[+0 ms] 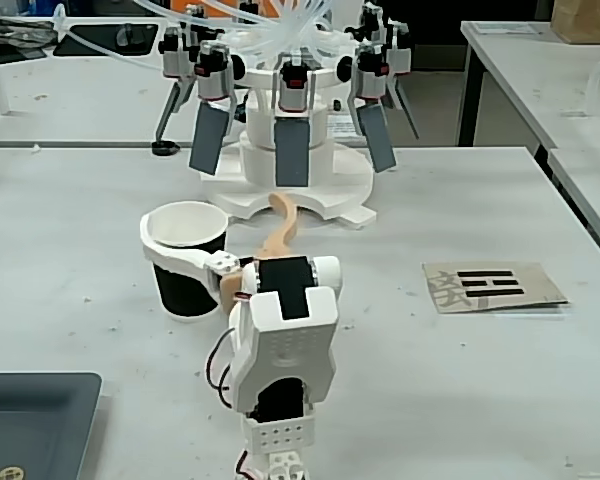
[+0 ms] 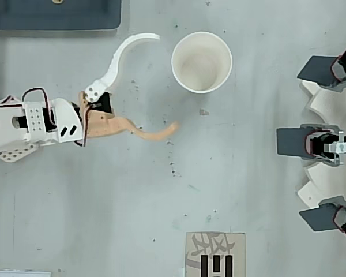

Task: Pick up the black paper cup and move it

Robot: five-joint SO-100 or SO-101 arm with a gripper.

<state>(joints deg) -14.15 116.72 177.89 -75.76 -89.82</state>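
Observation:
The black paper cup stands upright on the grey table, matte black outside with a white rim. From above only its white inside shows. My gripper is open wide, just short of the cup. Its white curved finger stops just short of the cup's side, and in the fixed view that finger crosses in front of the cup wall. The tan finger points past the cup's other side. Nothing is held, and in the overhead view a small gap shows between fingers and cup.
A white station with several dark paddles stands behind the cup, at the right edge in the overhead view. A cardboard card with black marks lies to one side. A dark tray sits beside the arm's base.

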